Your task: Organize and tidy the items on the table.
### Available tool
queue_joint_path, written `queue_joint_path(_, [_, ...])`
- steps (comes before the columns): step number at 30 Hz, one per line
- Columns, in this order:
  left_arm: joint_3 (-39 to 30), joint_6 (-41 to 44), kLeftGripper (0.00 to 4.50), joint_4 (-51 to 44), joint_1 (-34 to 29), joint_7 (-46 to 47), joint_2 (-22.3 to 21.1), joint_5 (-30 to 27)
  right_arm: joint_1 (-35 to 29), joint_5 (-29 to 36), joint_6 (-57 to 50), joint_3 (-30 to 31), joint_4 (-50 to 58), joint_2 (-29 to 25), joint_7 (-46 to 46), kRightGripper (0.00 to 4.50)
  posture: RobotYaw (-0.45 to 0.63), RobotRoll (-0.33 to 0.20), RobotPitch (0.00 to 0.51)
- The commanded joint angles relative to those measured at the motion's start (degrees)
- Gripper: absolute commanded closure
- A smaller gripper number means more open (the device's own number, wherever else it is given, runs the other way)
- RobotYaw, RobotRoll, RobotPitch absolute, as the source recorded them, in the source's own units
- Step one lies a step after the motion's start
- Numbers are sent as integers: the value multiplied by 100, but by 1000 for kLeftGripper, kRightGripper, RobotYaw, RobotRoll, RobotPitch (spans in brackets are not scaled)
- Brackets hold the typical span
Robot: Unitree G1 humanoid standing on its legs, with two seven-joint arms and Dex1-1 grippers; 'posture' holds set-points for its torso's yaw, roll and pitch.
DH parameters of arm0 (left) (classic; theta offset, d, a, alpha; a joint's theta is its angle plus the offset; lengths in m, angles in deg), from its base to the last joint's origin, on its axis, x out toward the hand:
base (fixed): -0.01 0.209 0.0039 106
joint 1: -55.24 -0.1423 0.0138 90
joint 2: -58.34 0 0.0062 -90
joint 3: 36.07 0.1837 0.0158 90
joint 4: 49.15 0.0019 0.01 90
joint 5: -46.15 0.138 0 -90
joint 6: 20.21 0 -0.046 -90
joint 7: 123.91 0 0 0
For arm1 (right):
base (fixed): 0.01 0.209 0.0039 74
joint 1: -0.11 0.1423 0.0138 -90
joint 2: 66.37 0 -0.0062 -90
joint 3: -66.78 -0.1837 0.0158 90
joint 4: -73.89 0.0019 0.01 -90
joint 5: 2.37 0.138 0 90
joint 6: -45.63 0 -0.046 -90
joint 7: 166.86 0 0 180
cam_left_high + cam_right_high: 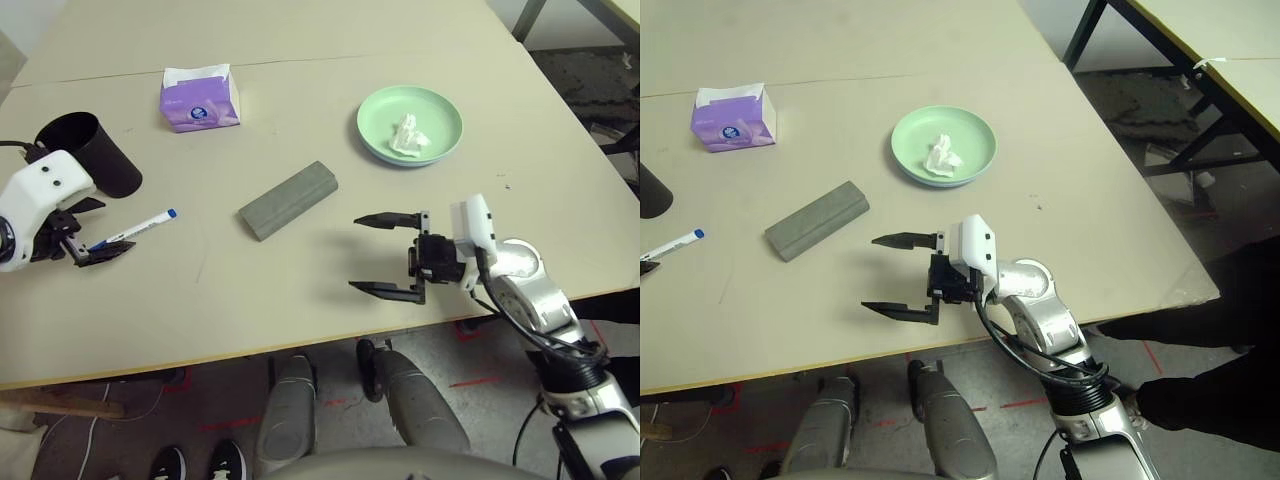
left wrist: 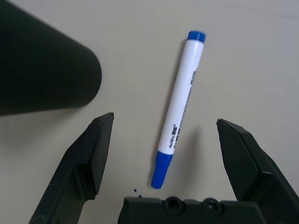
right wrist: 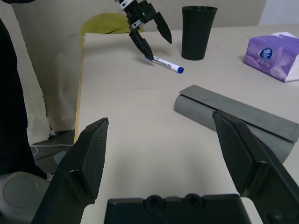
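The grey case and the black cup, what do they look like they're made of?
The grey case looks like matte hard plastic or a stiff covered shell: flat, dull surfaces with a lid seam along one long side, no shine. Which one, I can't tell. The black cup looks like smooth moulded plastic, with thin even walls and a faint sheen.

Off-table: grey floor with red tape marks (image 1: 470, 382), a black-framed second table (image 1: 1200, 40) at far right, and a person's black shoes with white soles (image 1: 200, 462) by the near edge.
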Motion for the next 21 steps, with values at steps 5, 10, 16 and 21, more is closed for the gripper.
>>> queue_joint_path(5, [291, 555, 12, 242, 266, -260, 160, -87, 52, 42, -120, 13, 148, 14, 97, 0, -65, 0, 274])
queue_joint_path(10, [877, 523, 12, 700, 1242, -553, 86, 235, 9, 31, -158, 85, 244, 74, 157, 0, -75, 0, 280])
queue_joint_path(16, [1633, 306, 12, 1402, 2426, -1060, 74, 781, -113, 6, -209, 123, 417, 144, 312, 0, -106, 0, 288])
queue_joint_path(21, [2061, 194, 12, 1714, 2773, -1593, 10, 1112, -174, -10, -198, 99, 472, 134, 411, 0, -127, 0, 294])
